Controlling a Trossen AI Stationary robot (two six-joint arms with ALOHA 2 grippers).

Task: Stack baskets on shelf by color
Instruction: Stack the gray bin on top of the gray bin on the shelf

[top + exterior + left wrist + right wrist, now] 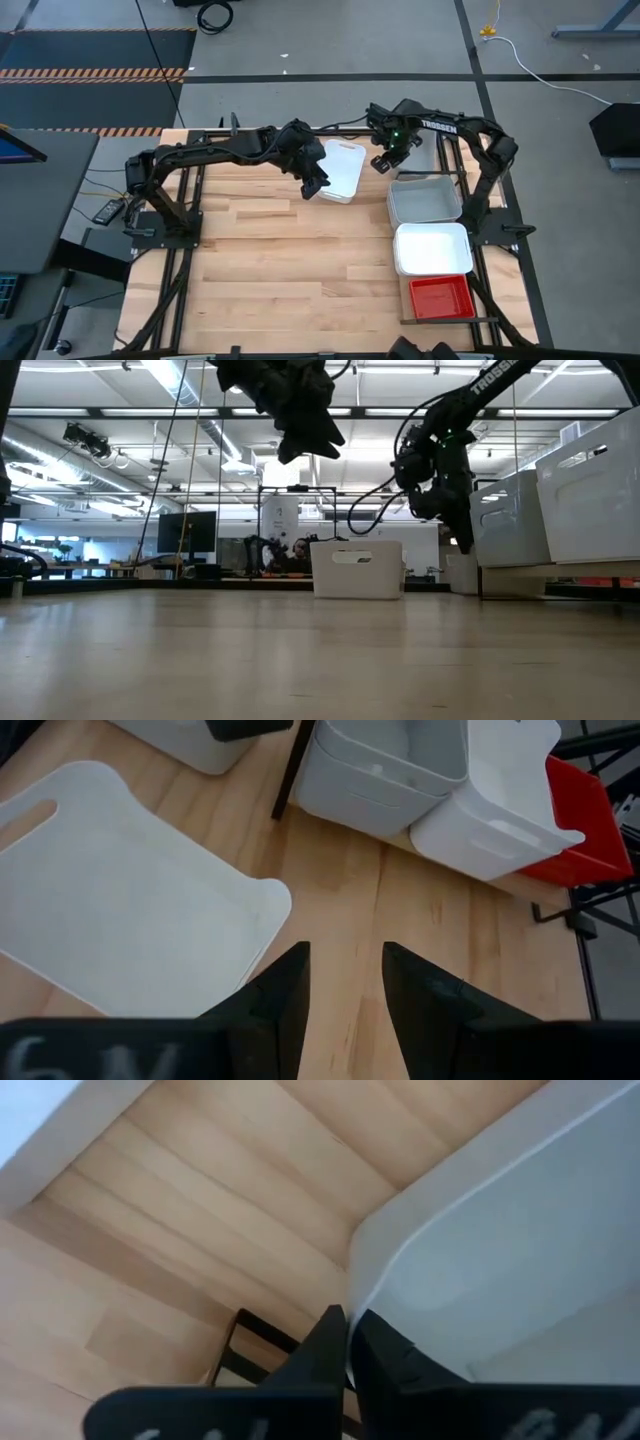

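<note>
The right gripper (383,163) hangs raised with fingers pressed together on the rim at the grey basket's (424,199) far corner. Behind that basket, a white basket (432,248) and red basket (441,297) line the shelf (403,303). The left gripper (314,187), fingers parted and empty, hovers beside a lone white basket (342,168).

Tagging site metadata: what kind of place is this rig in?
Most likely a big open robotics lab or industrial workshop. The low view shows long ceiling light strips and benches with monitors behind the table; the high view shows bare concrete floor with hazard-striped matting.
</note>
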